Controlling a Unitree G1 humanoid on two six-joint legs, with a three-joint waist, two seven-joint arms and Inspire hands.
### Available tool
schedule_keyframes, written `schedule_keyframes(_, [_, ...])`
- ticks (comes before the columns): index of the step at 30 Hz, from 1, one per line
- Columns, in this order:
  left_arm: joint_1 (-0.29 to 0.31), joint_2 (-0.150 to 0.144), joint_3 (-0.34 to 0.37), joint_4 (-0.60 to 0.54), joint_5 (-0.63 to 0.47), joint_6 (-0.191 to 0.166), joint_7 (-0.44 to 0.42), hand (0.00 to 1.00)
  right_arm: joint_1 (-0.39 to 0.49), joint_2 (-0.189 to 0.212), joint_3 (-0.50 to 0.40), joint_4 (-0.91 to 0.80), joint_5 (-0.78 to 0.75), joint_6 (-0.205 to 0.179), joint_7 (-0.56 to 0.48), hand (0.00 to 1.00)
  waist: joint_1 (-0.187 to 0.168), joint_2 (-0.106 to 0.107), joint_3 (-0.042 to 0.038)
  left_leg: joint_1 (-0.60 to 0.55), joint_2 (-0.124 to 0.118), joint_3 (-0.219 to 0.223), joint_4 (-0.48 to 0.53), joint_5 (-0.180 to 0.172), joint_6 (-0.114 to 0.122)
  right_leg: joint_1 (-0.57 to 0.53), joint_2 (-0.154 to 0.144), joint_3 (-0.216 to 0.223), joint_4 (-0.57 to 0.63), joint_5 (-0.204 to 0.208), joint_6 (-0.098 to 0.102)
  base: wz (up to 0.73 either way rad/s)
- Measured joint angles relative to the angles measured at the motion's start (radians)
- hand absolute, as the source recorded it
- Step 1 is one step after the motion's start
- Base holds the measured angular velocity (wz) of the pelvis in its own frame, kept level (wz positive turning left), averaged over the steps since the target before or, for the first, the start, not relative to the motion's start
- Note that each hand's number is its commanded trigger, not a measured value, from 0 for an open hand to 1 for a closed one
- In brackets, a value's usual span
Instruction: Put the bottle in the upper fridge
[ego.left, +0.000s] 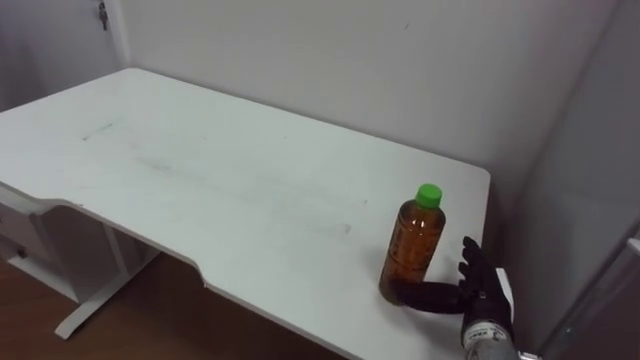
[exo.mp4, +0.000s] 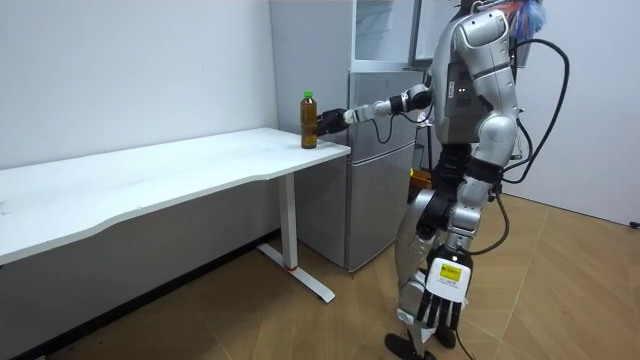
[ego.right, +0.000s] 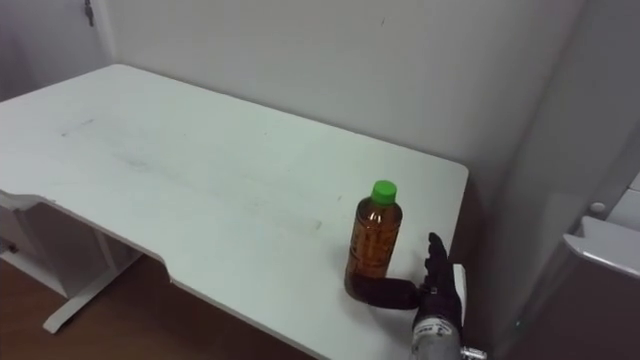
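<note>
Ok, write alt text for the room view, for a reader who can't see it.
A humanoid robot stands by the end of a white table, its right hand at a green-capped amber bottle upright near the table's corner. A grey fridge is behind the robot's arm, and its left hand hangs down.

Amber bottle (ego.left: 411, 250) with green cap (ego.left: 429, 195) on white table (ego.left: 200, 170).

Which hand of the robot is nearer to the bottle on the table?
Right. The right hand is at the base of the bottle, thumb against it; the left hand hangs low beside the robot's leg, far from the table.
</note>
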Motion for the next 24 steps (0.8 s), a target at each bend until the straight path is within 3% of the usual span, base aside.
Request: schedule_keyframes(24, [-0.001,0.004,-0.038,0.002,-0.016,-0.004,0.0,0.0,-0.05,0.0,0.003,0.008,0.077,-0.001,-0.015,0.0,0.003,-0.002,-0.0014,0.002,0.001,0.003,-0.001,0.002,0.001,-0.001,0.0,0.0,-0.001,0.004,-0.001,0.0])
